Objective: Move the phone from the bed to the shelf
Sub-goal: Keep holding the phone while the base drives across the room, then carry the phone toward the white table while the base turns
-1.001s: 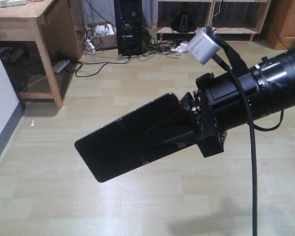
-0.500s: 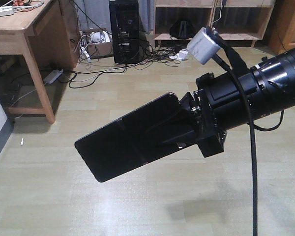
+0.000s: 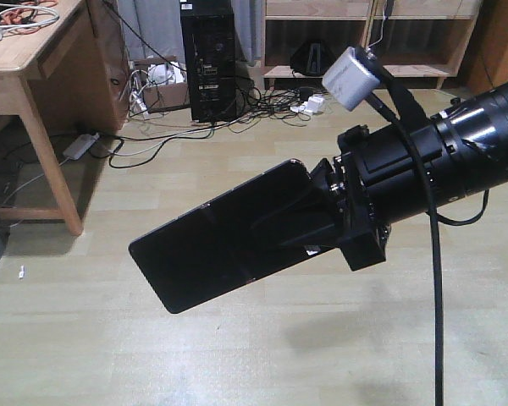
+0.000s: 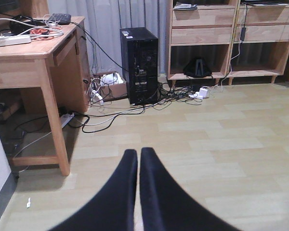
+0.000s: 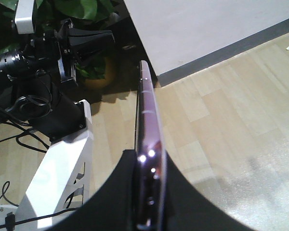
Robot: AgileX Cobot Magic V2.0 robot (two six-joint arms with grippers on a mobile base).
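Observation:
The phone (image 3: 224, 245), flat, black and glossy, hangs tilted in mid-air over the floor. My right gripper (image 3: 313, 222) is shut on its right end. In the right wrist view the phone (image 5: 147, 120) stands edge-on, its shiny rim clamped between the black fingers (image 5: 130, 187) of the right gripper (image 5: 150, 166). The pale-wood shelf (image 3: 360, 57) stands at the far wall, also seen in the left wrist view as the shelf (image 4: 204, 36) with open compartments. My left gripper (image 4: 138, 154) is shut with nothing in it. The bed is out of view.
A wooden desk (image 3: 30, 63) stands at the left, with a black computer tower (image 3: 207, 59) beside it. Cables and power strips (image 3: 305, 101) litter the floor before the shelf. The right wrist view shows the robot's white frame (image 5: 62, 163), a plant (image 5: 86, 9) and a white wall (image 5: 197, 29).
The desk, tower and shelf have slid left and lower in the front view, so the base has moved toward them. The phone stays gripped the same way.

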